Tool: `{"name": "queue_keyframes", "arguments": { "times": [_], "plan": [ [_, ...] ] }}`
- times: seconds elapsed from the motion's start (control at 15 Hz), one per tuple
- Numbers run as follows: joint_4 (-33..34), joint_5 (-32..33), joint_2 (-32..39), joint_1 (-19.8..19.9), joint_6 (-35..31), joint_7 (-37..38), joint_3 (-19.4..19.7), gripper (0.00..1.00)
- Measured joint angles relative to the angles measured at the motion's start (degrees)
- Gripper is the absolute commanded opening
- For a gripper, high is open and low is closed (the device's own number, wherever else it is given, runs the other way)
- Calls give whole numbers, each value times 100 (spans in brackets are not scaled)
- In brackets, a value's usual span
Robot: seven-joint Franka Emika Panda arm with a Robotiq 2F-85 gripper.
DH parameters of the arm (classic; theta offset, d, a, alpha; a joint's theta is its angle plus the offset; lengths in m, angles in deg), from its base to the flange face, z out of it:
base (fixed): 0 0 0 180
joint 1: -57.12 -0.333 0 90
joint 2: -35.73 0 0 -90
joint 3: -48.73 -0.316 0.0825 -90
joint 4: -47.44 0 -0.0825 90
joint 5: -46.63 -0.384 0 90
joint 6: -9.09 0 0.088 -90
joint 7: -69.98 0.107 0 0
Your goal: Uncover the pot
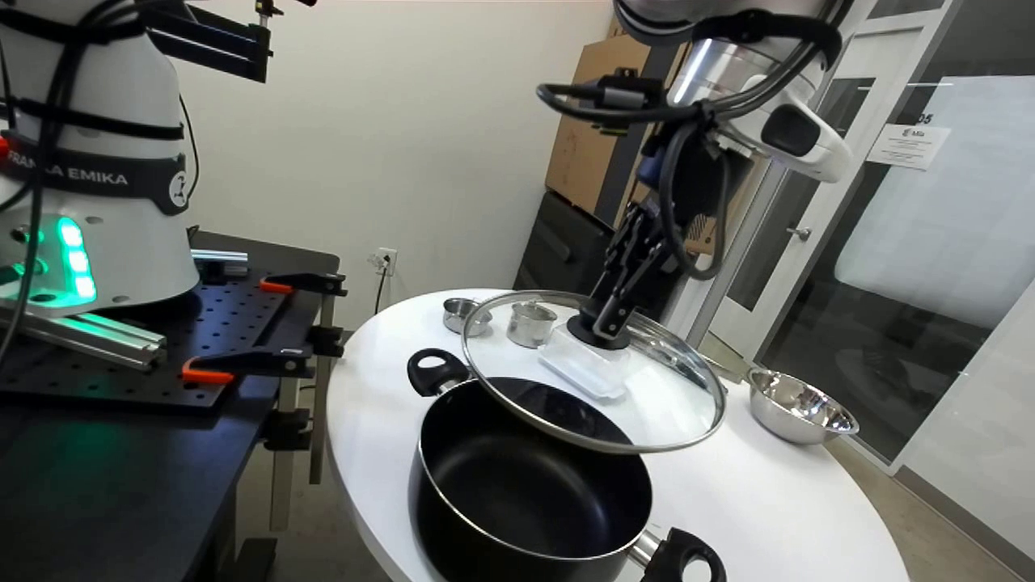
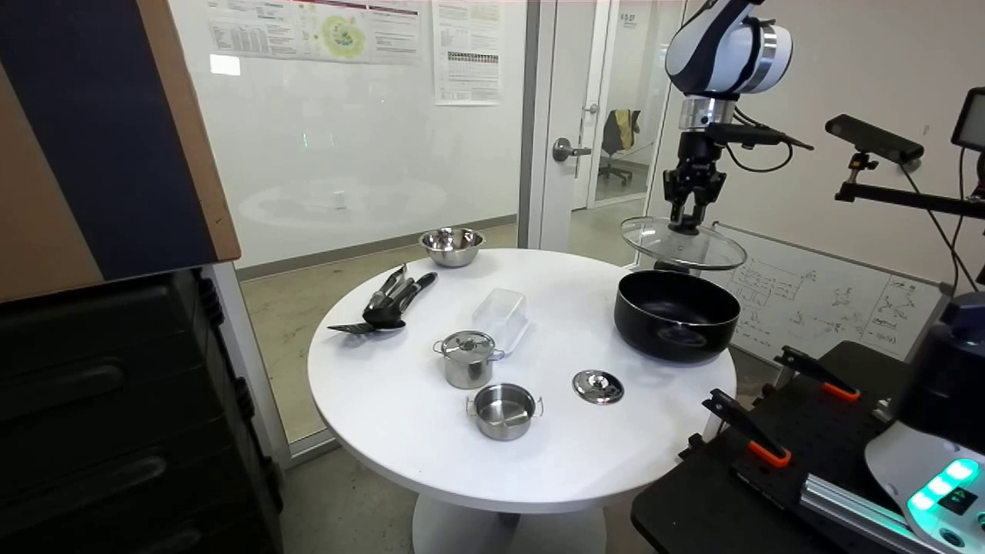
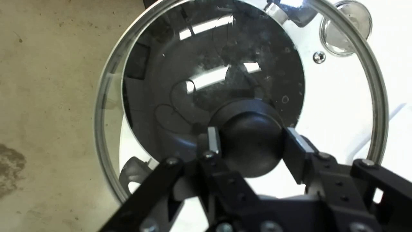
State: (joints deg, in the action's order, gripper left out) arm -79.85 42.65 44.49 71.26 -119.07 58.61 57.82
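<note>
The large black pot point(image 1: 517, 493) stands upright on the round white table, with its top uncovered in large part; it also shows in an exterior view point(image 2: 677, 327). The round glass lid point(image 1: 675, 412) with a black knob is held in the air above the pot, tilted and apart from its rim; it also shows in an exterior view point(image 2: 650, 238). My gripper point(image 1: 602, 319) is shut on the lid's knob from above, also seen in an exterior view point(image 2: 685, 221). In the wrist view both fingers point(image 3: 252, 140) press the knob's sides, and the pot shows through the lid point(image 3: 379, 100).
A steel bowl point(image 2: 452, 248), black utensils point(image 2: 388, 306), a clear plastic box point(image 2: 504, 312), two small steel pots point(image 2: 469, 371) point(image 2: 504, 422) and a small steel lid point(image 2: 598, 387) are on the white table point(image 2: 431, 454). The robot's black table point(image 1: 121, 461) adjoins it.
</note>
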Motion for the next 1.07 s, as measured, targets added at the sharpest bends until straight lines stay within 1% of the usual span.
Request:
{"name": "queue_keyframes", "arguments": {
  "times": [0.27,0.53,0.6,0.67,0.87,0.93,1.07],
  "plan": [
    [598,-23,396,-226,8,468,-120,25],
    [1554,-71,1049,-456,46,1106,-266,25],
    [1817,-77,1222,-500,92,1280,-283,50],
    [1945,-74,1334,-531,97,1317,-287,50],
    [1873,-70,1385,-519,86,1313,-278,50],
    [1866,-70,1385,-511,85,1313,-275,25],
    [1859,-69,1387,-507,86,1313,-274,25]
  ]
}}
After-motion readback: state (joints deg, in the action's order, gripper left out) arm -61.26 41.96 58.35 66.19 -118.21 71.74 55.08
